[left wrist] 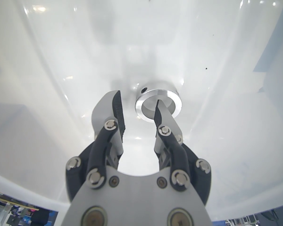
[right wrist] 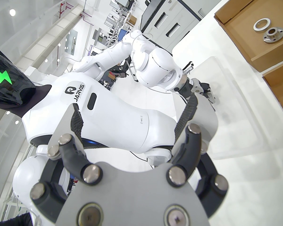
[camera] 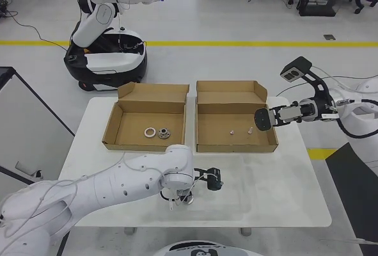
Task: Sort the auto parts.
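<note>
A silver metal collar ring (left wrist: 166,93) lies on the floor of a clear plastic tray (right wrist: 235,128) near the table's front. My left gripper (left wrist: 137,99) is open and points down at it, one finger inside the bore and the other outside the wall, clear of it. From above, this gripper (camera: 184,199) sits below the left wrist. My right gripper (right wrist: 134,104) is open and holds nothing; it hangs at the right edge of the right cardboard box (camera: 268,144). The left box (camera: 112,125) holds a metal ring (camera: 149,132) and a flange (camera: 164,134).
Two small screws (camera: 231,133) (camera: 247,130) lie in the right box. Both boxes stand side by side at the table's back with flaps up. Another white robot (camera: 105,54) stands beyond the table, and a light grey cabinet (camera: 9,121) is at the left.
</note>
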Action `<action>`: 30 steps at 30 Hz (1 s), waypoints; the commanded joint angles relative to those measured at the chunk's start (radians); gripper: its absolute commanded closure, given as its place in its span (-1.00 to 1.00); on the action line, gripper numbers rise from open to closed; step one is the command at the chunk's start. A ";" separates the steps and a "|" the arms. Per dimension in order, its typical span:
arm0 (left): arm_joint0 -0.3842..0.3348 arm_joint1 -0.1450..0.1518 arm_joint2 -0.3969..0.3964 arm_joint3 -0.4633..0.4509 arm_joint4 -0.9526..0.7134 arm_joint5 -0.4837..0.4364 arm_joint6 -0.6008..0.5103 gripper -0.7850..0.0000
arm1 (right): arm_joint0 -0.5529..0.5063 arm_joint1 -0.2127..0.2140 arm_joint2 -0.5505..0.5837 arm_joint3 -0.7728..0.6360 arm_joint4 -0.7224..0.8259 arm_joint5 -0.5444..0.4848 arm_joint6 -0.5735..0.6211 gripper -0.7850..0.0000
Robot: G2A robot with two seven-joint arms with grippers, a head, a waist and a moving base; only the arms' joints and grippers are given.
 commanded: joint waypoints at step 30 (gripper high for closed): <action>0.011 -0.015 0.000 0.031 0.011 -0.010 0.010 1.00 | 0.000 0.000 0.000 0.000 0.000 0.000 0.000 -1.00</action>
